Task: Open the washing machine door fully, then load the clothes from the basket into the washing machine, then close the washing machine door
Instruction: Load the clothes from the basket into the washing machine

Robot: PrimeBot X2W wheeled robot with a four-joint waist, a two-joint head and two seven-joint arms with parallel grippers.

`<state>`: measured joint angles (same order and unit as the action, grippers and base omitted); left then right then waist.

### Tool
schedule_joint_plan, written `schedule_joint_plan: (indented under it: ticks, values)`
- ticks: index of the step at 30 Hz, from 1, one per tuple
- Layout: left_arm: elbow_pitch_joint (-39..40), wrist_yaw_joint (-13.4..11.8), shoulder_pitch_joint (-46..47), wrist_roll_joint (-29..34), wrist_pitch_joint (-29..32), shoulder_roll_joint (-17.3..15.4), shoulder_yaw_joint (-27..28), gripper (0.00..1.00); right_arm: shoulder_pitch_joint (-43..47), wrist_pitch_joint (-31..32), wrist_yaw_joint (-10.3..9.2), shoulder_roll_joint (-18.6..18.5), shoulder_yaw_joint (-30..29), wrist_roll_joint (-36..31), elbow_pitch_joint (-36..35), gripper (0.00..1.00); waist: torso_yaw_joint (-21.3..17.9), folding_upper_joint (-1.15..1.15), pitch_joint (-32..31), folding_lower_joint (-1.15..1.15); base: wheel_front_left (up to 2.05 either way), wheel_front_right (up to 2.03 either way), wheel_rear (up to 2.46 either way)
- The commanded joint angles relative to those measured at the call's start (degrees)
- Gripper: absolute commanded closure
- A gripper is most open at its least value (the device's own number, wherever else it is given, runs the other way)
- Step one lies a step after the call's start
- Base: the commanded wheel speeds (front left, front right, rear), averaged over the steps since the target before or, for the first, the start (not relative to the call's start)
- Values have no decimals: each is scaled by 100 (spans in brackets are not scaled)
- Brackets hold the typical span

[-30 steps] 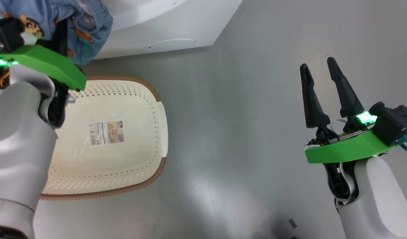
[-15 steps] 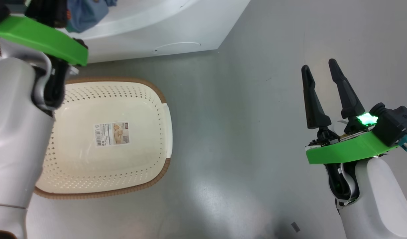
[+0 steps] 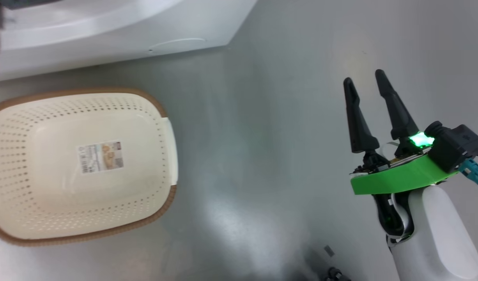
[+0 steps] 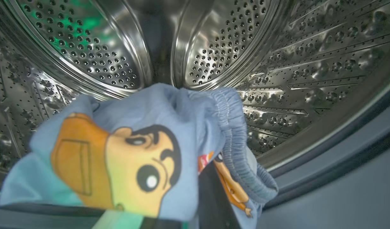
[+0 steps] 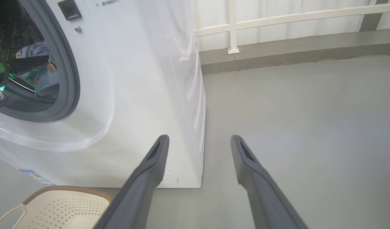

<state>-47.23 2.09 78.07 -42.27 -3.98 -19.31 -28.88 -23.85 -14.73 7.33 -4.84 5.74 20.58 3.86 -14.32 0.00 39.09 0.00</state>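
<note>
Our left gripper [image 5: 25,63], clamped shut on the clothes [image 4: 144,149], holds them just inside the washing machine [image 5: 134,79] drum [image 4: 309,79], while our right gripper [image 3: 363,77] hangs wide open and empty, well apart from the empty basket [image 3: 161,113]; released this near the lip, they could slide out onto the floor [image 3: 262,136].

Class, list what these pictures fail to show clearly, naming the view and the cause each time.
- Left gripper: left wrist view, fingers mostly wrapped by the clothes.
- Drum: left wrist view, its floor behind the clothes; garments already inside cannot be told.
- Basket: head view, left end cut by the edge.
- Basket label: head view, print too small to read.
- Washing machine: head view, top edge cuts off all but its base.
</note>
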Motion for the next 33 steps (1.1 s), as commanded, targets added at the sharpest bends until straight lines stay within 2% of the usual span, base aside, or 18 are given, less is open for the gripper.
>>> schedule_joint_plan:
  ticks: [1, 4, 10, 14, 15, 16, 23, 33]
  values:
    - [-59, -18, 320, 66, 23, -243, 96, 100, 33, -27, 16, 49, 164, 41, -146, 0, -221, 0, 166, 0, 0, 0, 0]
    - [-448, -35, 734, 194, -139, -288, 78, 100, 29, -27, 16, 87, 208, 55, -148, 0, -381, 0, 244, 0, 0, 0, 0]
    - [-976, -10, 1354, 594, -834, -372, -77, 100, 72, -27, 16, 136, 265, 80, -158, 0, -632, 0, 380, 0, 0, 0, 0]
    - [-1386, -28, 1559, 754, -941, -356, -186, 100, 108, -27, 16, 154, 268, 76, -198, 0, -713, 0, 486, 0, 0, 0, 0]
    - [-1513, -24, 1585, 800, -920, -349, -240, 55, 115, -27, 16, 157, 262, 77, -198, 0, -719, 0, 500, 0, 0, 0, 0]
    - [-1636, -8, 1604, 821, -874, -331, -279, 0, 122, -27, 16, 160, 252, 77, -199, 0, -719, 0, 510, 0, 0, 0, 0]
    - [-2123, 82, 1686, 852, -750, -196, -405, 0, 88, -27, 16, 175, 245, 54, -169, 0, -640, 0, 474, 0, 0, 0, 0]
    - [-2389, 227, 1397, 690, -927, 68, -389, 0, -1, -27, 16, 154, 230, 25, -85, 0, -404, 0, 164, 0, 0, 0, 0]
